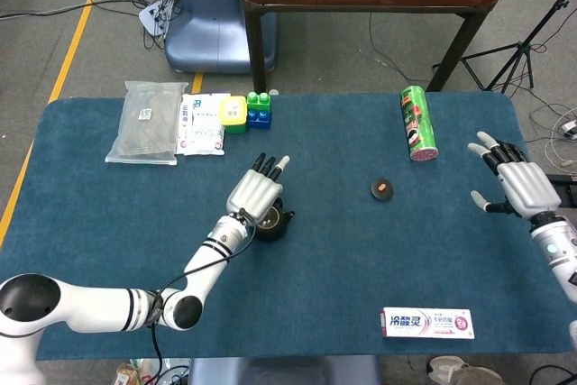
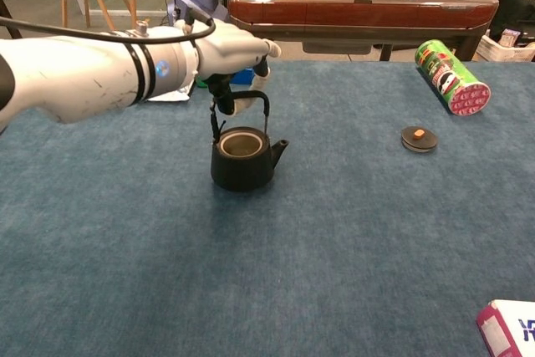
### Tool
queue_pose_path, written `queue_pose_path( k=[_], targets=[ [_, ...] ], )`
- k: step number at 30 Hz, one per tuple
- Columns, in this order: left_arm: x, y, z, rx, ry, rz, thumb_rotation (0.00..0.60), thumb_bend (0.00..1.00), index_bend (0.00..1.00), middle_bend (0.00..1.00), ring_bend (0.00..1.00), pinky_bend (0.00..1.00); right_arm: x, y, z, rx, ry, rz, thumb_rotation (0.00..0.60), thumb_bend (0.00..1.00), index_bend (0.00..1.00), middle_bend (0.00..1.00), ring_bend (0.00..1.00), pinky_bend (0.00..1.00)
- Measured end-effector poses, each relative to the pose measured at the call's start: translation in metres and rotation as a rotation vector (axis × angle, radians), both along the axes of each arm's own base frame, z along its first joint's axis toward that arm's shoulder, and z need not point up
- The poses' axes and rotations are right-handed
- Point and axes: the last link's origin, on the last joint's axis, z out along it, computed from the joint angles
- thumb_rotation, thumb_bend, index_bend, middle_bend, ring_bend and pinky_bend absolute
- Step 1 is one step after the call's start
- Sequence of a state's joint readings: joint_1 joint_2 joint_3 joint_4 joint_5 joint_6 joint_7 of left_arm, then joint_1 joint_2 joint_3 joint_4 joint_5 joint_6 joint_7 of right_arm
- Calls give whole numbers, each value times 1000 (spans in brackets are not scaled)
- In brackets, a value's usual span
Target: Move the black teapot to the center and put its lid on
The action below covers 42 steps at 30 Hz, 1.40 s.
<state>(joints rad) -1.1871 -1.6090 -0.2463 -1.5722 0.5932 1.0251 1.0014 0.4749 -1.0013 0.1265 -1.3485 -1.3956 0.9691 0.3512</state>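
The teapot (image 2: 244, 158) was held by its handle in the left hand (image 2: 227, 49), near the table's (image 1: 343, 250) centre. The right hand (image 1: 520, 185) was spread, unladen. Judged next: setting down, then fetching the lid (image 2: 419, 138), lying well apart.

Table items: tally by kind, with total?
Teapot: 1
Lid: 1
Can: 1
Toothpaste box: 1
Brick stacks: 1
Packets: 2
Yellow tub: 1
Total: 8
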Motion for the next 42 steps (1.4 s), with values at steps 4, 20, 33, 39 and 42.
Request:
queue_pose_path(
  k=[4,20,33,39,42],
  targets=[
    [12,-1,3,11,12,-12,600,495,677,0,0,0,-2,-2,-2,2,-11,2,600,368,82,0,0,0],
    [40,1,-17,2,50,-32,600,494,677,0,0,0,-15,-1,3,0,-27,-5,600,368,82,0,0,0],
    [75,2,-41,-14,86,-70,600,495,677,0,0,0,-32,0,9,-9,-47,-29,600,368,82,0,0,0],
    [87,2,-49,-20,95,-84,600,495,677,0,0,0,-40,0,9,-9,-57,-41,600,368,82,0,0,0],
    [91,2,-54,-28,99,-86,600,495,677,0,0,0,-42,-1,9,-5,-59,-41,600,368,82,0,0,0]
  ],
)
